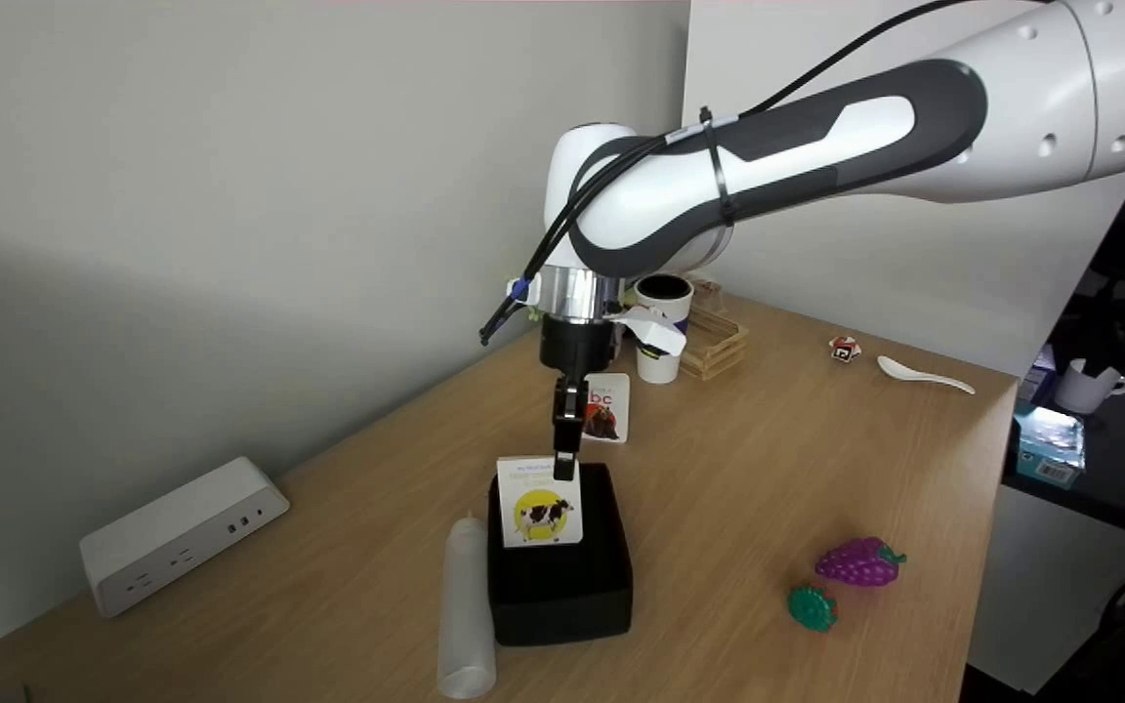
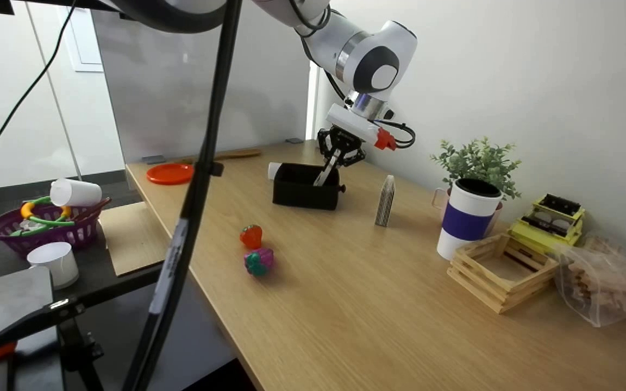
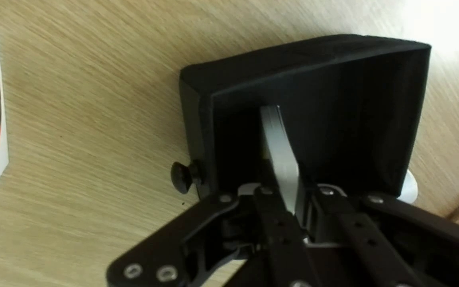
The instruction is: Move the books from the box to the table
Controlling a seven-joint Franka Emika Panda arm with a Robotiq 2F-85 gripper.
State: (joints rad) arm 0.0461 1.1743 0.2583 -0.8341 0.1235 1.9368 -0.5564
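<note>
One cow book [image 1: 540, 503] is gripped near its top edge by the closed hand [image 1: 564, 467]; it slants directly beneath the hand, its lower part inside the box [image 1: 562, 610]. Just beside the box is a bottle [image 1: 467, 610]. Farther from the hand, a second book [image 1: 607, 400] stands upright on the worktop [image 1: 738, 469], apart from the box.

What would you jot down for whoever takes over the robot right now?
Gripper: shut on the cow book.
Where: cow book tilted, lower part inside the box; box on the table; abc book standing on the table, apart from the box.
Done: abc book is on the table.
Left: lift the cow book clear and set it on the table. Whether the box holds more, I cannot tell.
</note>
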